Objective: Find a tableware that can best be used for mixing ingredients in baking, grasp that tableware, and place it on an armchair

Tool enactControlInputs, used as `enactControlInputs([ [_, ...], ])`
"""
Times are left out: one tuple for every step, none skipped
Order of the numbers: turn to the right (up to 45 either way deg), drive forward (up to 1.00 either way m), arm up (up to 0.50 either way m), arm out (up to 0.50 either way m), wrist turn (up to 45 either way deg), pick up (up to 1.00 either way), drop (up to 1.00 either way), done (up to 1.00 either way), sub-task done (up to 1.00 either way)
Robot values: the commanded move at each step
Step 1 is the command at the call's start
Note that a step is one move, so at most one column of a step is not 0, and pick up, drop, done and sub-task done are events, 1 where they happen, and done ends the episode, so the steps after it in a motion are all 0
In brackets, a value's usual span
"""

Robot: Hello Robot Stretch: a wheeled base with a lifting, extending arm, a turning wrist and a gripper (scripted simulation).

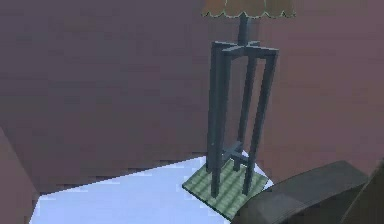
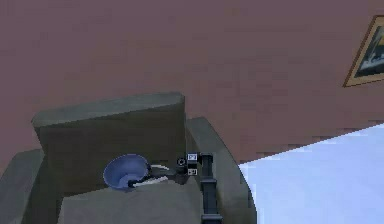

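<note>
A blue bowl (image 2: 125, 172) shows over the seat of a grey-green armchair (image 2: 105, 120) in the arm side view. The dark arm bar (image 2: 209, 195) rises from the bottom edge, with two white marked squares at its far end. Left of them the gripper (image 2: 150, 180) reaches to the bowl's right rim. I cannot tell whether it holds the bowl, since the seat lies right behind it. In the forward view a dark rounded part of the armchair (image 1: 315, 195) fills the bottom right corner.
A tall floor lamp (image 1: 238, 100) with blue-grey legs, a green square base and a scalloped shade stands by the purple wall. Pale floor (image 1: 120, 195) lies to its left. A framed picture (image 2: 368, 55) hangs on the wall at the arm side view's right.
</note>
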Motion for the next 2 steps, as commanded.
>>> enactControlInputs([
  [0.0, 0.0, 0.0, 0.0, 0.0, 0.0, 1.0, 0.0, 0.0],
  [0.0, 0.0, 0.1, 0.0, 0.0, 0.0, 0.0, 0.0, 0.0],
])
